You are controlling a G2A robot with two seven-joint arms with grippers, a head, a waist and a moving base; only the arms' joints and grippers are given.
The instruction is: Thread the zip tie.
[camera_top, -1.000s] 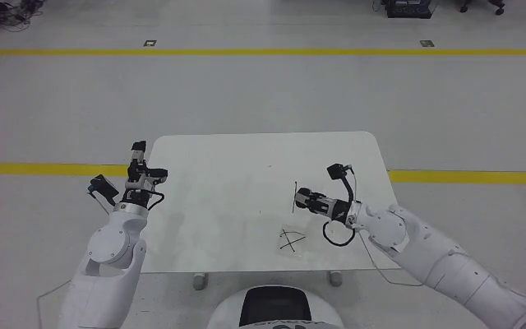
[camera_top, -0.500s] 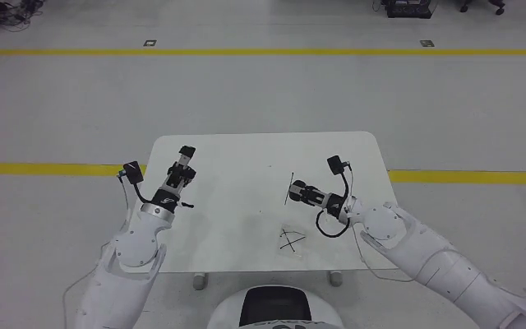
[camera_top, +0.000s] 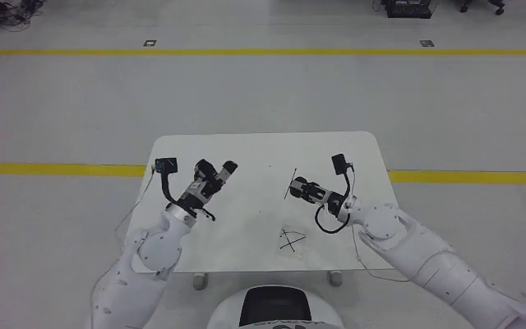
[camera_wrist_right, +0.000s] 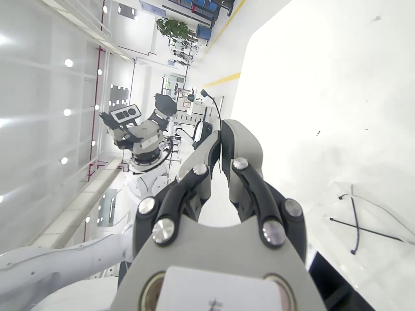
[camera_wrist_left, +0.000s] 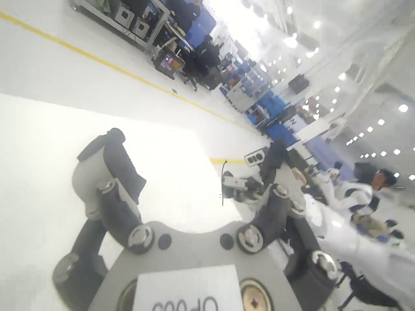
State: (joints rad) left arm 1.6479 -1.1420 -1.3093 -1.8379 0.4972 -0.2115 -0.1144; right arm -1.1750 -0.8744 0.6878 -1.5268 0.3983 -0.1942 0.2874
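The zip tie [camera_wrist_right: 220, 121] sat pinched between the narrowed fingers of the right gripper [camera_wrist_right: 222, 134] above the bench [camera_top: 246, 226], while the left gripper [camera_top: 219, 172], well apart, gaped wide and empty.

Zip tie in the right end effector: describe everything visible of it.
The zip tie is a thin black plastic-looking strip with a small blocky head at one end. The right end effector is shut on it partway along, a pad on each side; the head end arcs out beyond them and a short tail runs back toward the palm. It is not looped, lies crosswise to the end effector over the table, and nothing else seems to touch it.
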